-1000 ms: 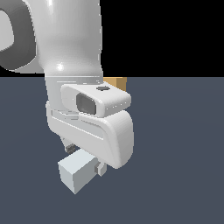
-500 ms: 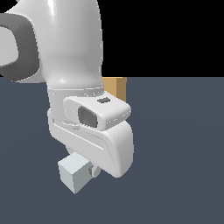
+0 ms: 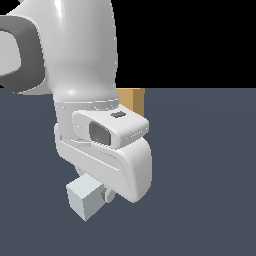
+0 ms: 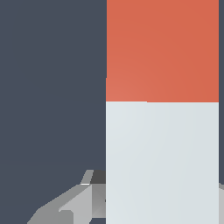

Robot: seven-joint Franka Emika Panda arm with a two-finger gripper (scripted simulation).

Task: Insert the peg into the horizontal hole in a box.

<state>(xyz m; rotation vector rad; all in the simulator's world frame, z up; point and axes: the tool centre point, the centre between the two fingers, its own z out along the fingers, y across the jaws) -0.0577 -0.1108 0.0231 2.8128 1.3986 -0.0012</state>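
Dark slate-blue tabletop (image 3: 210, 165) runs bare to a black backdrop. At the end effector (image 4: 105, 205), one grey finger (image 4: 65, 210) shows beside the peg (image 4: 162, 131), but whether it clamps the bar cannot be told. No writing is legible. That peg is pale grey-white with a red-orange end, its pale end (image 3: 86, 198) protruding beneath the arm (image 3: 100, 145). Behind the arm, a sliver of the tan box (image 3: 133, 100) shows, hole hidden.

Grey-white, red-ended peg (image 4: 162, 113) under the arm; tan box (image 3: 132, 99) well beyond, mostly hidden.
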